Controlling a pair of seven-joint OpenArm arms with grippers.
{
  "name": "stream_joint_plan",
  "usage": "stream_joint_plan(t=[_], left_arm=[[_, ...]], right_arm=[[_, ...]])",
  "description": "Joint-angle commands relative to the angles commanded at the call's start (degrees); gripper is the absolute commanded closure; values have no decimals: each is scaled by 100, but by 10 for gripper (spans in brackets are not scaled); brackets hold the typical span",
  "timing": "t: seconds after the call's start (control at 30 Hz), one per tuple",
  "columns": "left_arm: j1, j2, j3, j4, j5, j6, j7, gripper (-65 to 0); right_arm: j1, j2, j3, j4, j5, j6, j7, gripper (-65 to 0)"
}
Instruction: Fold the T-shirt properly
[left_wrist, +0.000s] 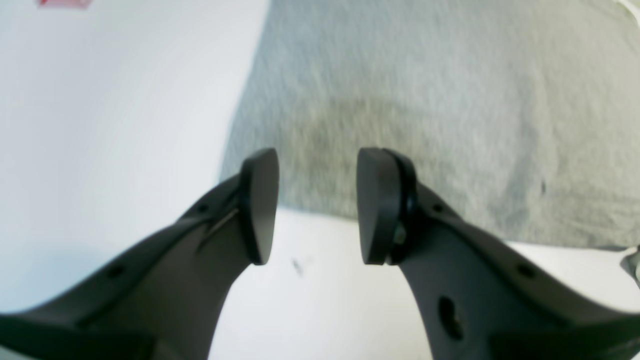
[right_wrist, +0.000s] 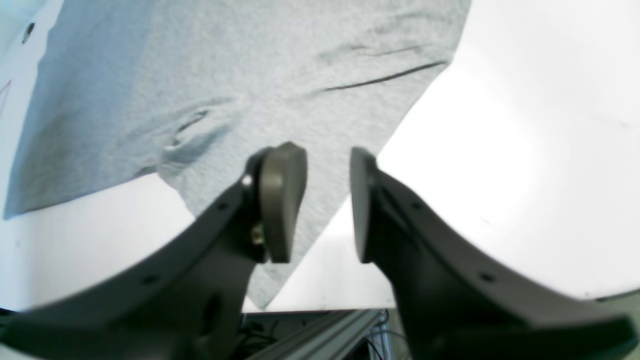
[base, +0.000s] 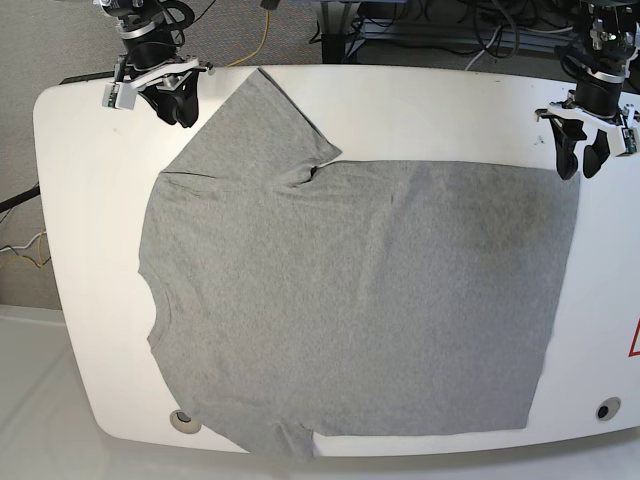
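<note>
A heather-grey T-shirt (base: 350, 300) lies spread flat, plain side up, across a white counter (base: 90, 260) with rounded corners, seen whole only from the base camera: its collar end points toward that view's left, its hem toward the right, and one short sleeve (base: 262, 125) reaches toward the counter's far edge. The left end effector (base: 579, 152) hangs over the far hem corner on that view's right, and the right end effector (base: 173, 98) sits beside the far sleeve on the left; both stand with fingers parted and hold nothing. The left wrist camera adds what the overview cannot: the two dark pads (left_wrist: 260, 205) frame a bare strip of counter just short of the shirt's edge, with the grey fabric (left_wrist: 425, 115) filling the space beyond, though the picture is blurred. The right wrist camera shows a pointed flap of cloth (right_wrist: 300, 150) running between the spread fingers toward the counter's edge, where a metal frame rail (right_wrist: 320, 337) shows below, and shallow creases (right_wrist: 380, 77) across the fabric. A red triangular mark (base: 634, 340) at the counter's right margin shows in the base view.
</note>
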Motion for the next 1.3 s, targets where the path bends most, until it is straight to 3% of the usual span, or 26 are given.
stream_joint_plan(t=[0.33, 0.4, 0.53, 0.73, 1.0, 1.3], left_arm=[[-382, -77, -224, -221, -59, -48, -86, -244], [-589, -99, -137, -817, -280, -15, -151, -242], [-779, -101, -115, -1262, -640, -49, -99, -240], [-931, -115, -157, -1410, -1045, -57, 93, -243], [-793, -124, -121, -1214, -1052, -62, 127, -245], [-613, -70, -263, -957, -1024, -66, -37, -250]], right_arm=[[474, -15, 0, -498, -443, 254, 45, -189], [510, -77, -58, -476, -566, 147, -2, -163], [496, -133, -71, -442, -572, 90, 3, -140], [370, -127, -33, -382, -306, 109, -1, -157], [253, -108, -26, -371, 23, 88, -115, -169], [156, -98, 15, -354, -43, 115, -279, -208]])
